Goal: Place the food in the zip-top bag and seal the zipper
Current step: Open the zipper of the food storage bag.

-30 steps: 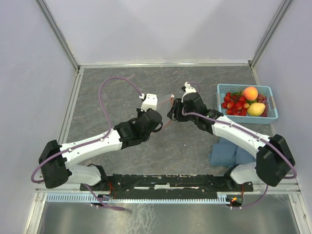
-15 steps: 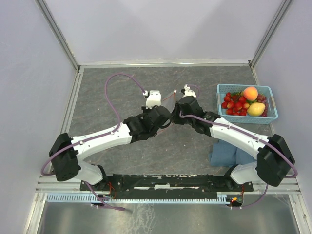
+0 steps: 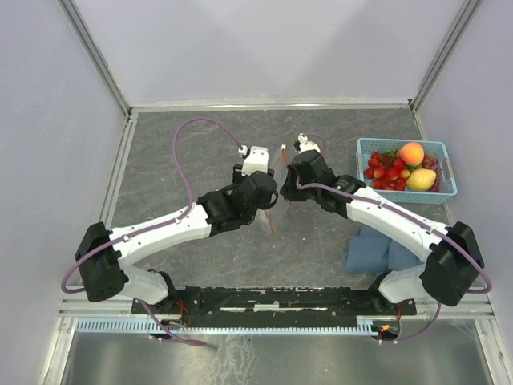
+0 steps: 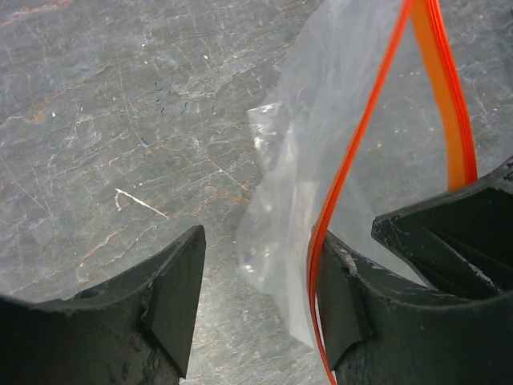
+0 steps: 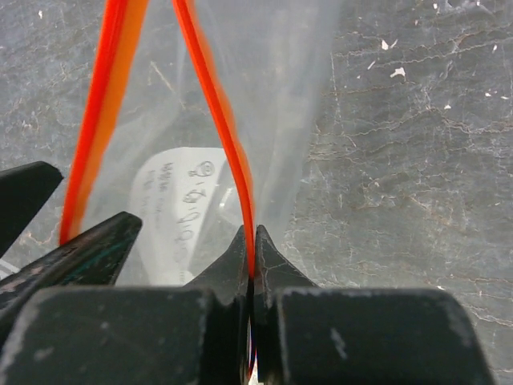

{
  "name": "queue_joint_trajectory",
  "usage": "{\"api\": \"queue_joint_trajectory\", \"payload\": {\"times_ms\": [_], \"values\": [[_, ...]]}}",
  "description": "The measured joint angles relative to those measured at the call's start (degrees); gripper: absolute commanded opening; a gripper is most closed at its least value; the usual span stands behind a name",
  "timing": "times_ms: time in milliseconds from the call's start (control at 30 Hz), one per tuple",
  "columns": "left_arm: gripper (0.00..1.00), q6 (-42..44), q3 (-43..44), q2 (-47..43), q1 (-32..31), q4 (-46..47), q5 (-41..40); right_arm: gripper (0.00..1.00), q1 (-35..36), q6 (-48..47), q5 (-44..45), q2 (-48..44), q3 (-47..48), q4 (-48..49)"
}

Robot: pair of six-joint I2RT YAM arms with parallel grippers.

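The clear zip-top bag (image 3: 276,213) hangs between both arms at mid-table, mouth spread. My right gripper (image 5: 252,247) is shut on one lip of the red-orange zipper (image 5: 216,120); the bag's white label (image 5: 180,200) shows inside. In the top view the right gripper (image 3: 283,186) faces my left gripper (image 3: 270,200). My left gripper (image 4: 256,309) is open, and the zipper's other lip (image 4: 357,160) runs along the inner face of its right finger (image 4: 341,309) without being pinched. The food sits apart at the right: a peach (image 3: 411,152), a yellow fruit (image 3: 421,179), strawberries (image 3: 387,172) and purple grapes (image 3: 431,162).
A light-blue mesh basket (image 3: 365,148) holds the fruit at the table's right edge. A folded blue cloth (image 3: 377,253) lies under the right arm's forearm. White walls and metal rails bound the grey stone tabletop (image 3: 184,168).
The left gripper has opened and let go of the bag's lip. The right gripper has closed onto the zipper strip. The left arm has shifted slightly towards the bag.
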Motion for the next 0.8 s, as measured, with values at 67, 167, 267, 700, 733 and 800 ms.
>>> {"api": "queue_joint_trajectory", "payload": {"times_ms": [67,167,267,700,733,800], "values": [[0.57,1.5,0.1,0.1,0.2,0.2,0.5,0.02,0.0,-0.9,-0.7,0.3,1.1,-0.6],[0.45,2.8,1.1,1.1,1.0,0.1,1.3,0.02,0.0,-2.1,-1.7,1.5,2.7,-1.4],[0.28,3.8,2.8,2.6,2.7,0.1,2.6,0.02,0.0,-3.3,-3.1,3.2,3.8,-2.1],[0.03,4.1,4.5,3.5,5.8,-5.8,4.0,0.02,-3.8,-10.1,-1.8,4.5,4.8,-9.4],[0.03,4.0,5.2,3.5,5.8,-7.5,3.8,0.03,-4.0,-10.7,-1.1,4.5,5.2,-10.3],[0.03,4.0,6.3,3.3,5.8,-9.7,3.5,0.03,-4.0,-11.7,-0.1,4.5,6.2,-11.7]]}}
